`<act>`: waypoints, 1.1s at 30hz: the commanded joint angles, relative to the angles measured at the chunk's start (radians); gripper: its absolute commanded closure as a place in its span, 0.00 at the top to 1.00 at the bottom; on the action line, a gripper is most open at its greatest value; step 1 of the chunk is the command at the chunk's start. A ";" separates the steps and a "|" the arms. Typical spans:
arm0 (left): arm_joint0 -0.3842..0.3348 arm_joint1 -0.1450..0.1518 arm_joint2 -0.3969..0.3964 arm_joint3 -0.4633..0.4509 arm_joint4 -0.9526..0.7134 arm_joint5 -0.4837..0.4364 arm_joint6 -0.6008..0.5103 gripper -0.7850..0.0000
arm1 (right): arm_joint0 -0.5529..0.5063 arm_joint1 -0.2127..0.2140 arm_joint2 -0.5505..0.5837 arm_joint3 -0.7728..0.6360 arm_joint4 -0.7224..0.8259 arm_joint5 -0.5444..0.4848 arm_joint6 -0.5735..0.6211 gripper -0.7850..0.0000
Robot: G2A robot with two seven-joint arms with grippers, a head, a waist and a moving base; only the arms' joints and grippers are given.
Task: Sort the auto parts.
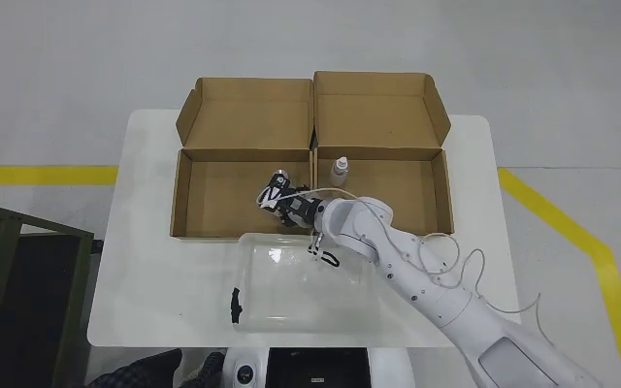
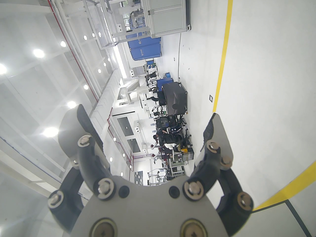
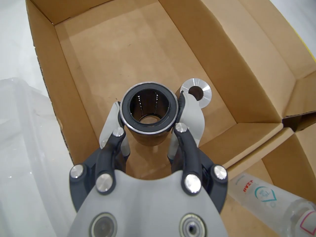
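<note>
Your right claw (image 3: 150, 104) grips a black bearing (image 3: 150, 122) over the left box (image 3: 111, 50), 1 silver bushing (image 3: 197, 92) at its 2 o'clock; release looks pending. Left claw (image 2: 148, 113) gapes empty.

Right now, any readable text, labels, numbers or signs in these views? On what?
Nothing reads clearly.
Clear bottle: red print and a teal emblem on the label, too blurred to read.
Blue cabinets: small white mark, too small.
Floor sign: too small.
Cardboard box, bearing in the right claw: no print visible.
</note>
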 commanded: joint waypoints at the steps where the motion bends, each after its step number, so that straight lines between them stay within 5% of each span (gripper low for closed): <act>1: 0.000 0.000 0.000 0.000 0.000 0.000 0.000 1.00 | 0.000 -0.003 0.001 0.004 -0.001 0.000 0.001 0.32; 15: 0.000 0.000 0.000 0.000 0.000 0.000 0.000 1.00 | -0.033 0.000 0.043 -0.048 -0.021 -0.027 0.032 0.58; 33: 0.000 0.000 0.000 0.000 0.000 0.000 0.000 1.00 | -0.219 0.050 0.214 -0.376 -0.080 -0.068 -0.064 0.62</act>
